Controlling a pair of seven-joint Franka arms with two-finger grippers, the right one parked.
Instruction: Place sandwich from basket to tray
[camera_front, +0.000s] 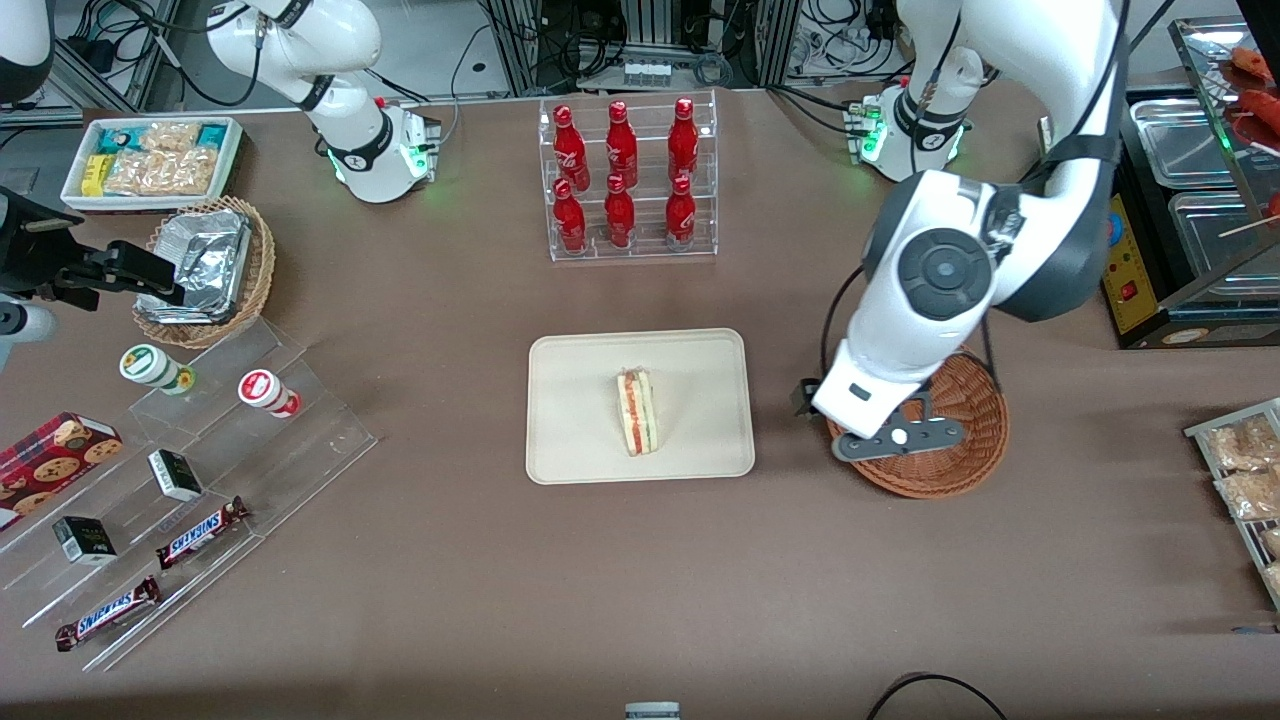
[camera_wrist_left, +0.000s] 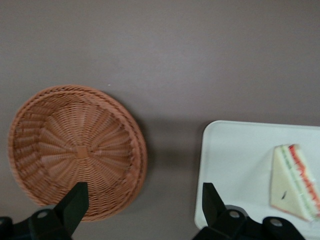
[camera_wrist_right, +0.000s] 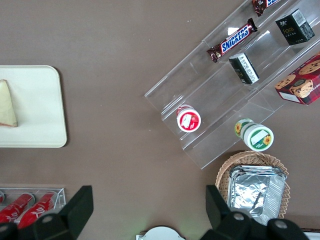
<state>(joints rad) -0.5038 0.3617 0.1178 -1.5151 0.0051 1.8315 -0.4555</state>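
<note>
Tray: cream rectangle at the middle of the table, at about six o'clock from the rack of red cola bottles, nearer the front camera than the rack.
Sandwich: lies on the tray, at about its centre, red-orange-green cut edge showing; it touches nothing else.
Task state: judged done or all but done, since the wedge is on the tray and the basket holds nothing.
Gripper: jaws spread wide and empty, hovering over the strip of table between basket and tray, at about three o'clock from the sandwich in the front view.
Basket: reddish-brown wicker bowl, empty, just beside the tray toward the working arm's end, partly covered by the arm.
Handling: probably light, soft and easily crushed; layers could slide apart. Best taken gently across the two flat bread faces near the thick end, not on the filling edge. How firm the bread is cannot be told from here.
</note>
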